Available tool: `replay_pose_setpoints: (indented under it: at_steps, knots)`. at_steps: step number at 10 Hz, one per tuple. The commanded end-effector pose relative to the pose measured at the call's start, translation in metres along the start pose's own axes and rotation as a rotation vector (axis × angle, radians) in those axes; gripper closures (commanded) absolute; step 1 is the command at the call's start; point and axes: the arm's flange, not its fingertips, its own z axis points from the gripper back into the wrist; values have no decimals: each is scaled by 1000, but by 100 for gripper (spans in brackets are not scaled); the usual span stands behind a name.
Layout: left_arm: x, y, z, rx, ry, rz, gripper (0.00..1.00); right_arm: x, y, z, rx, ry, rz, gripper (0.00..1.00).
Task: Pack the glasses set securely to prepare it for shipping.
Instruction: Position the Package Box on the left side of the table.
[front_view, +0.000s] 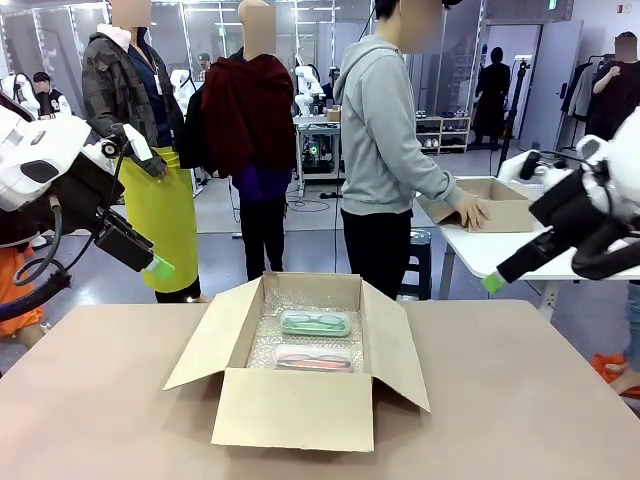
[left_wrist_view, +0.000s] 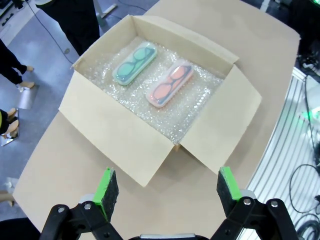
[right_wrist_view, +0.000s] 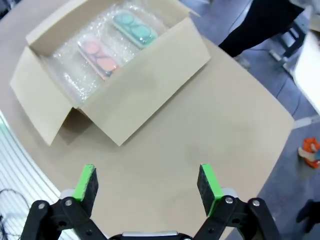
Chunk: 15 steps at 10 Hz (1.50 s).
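An open cardboard box (front_view: 295, 410) sits mid-table, lined with bubble wrap (front_view: 262, 350). Inside lie the glasses set: a mint green case (front_view: 315, 323) toward the far side and a pale pink case (front_view: 314, 358) nearer me, side by side and flat. My left gripper (front_view: 158, 266) hangs high to the left of the box, open and empty. On the other side, my right gripper (front_view: 492, 282) hovers high, also open. The left wrist view looks down on the mint case (left_wrist_view: 134, 63) and pink case (left_wrist_view: 170, 84) beyond its open gripper (left_wrist_view: 167, 192). The right wrist view shows the pink case (right_wrist_view: 98, 56), the mint case (right_wrist_view: 133, 27) and its open gripper (right_wrist_view: 147, 184).
All the box flaps (left_wrist_view: 115, 130) stand folded outward. The brown table (front_view: 520, 400) has free room around the box. A person in a grey hoodie (front_view: 385, 130) stands past the far edge, hands on another cardboard box (front_view: 500, 205) on a white table.
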Motion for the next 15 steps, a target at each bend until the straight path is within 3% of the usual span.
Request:
replay_pose_setpoints:
  at_steps: [1, 4, 5, 14, 15]
  knots:
    - [0, 1, 1, 4, -9, -2, 0, -16, 9, 5, -55, -46, -55, 0]
    - [0, 1, 1, 4, -9, -2, 0, -13, 7, 0, -48, -10, -54, 0]
    - [0, 1, 1, 4, -9, -2, 0, -1, -6, 16, -35, -44, -37, 0]
    - [0, 0, 0, 0, 0, 0, 0, -1, -6, 16, -35, -44, -37, 0]
    - [6, 11, -1, 7, 6, 59, 0, -1, -6, 16, -35, -44, -37, 0]
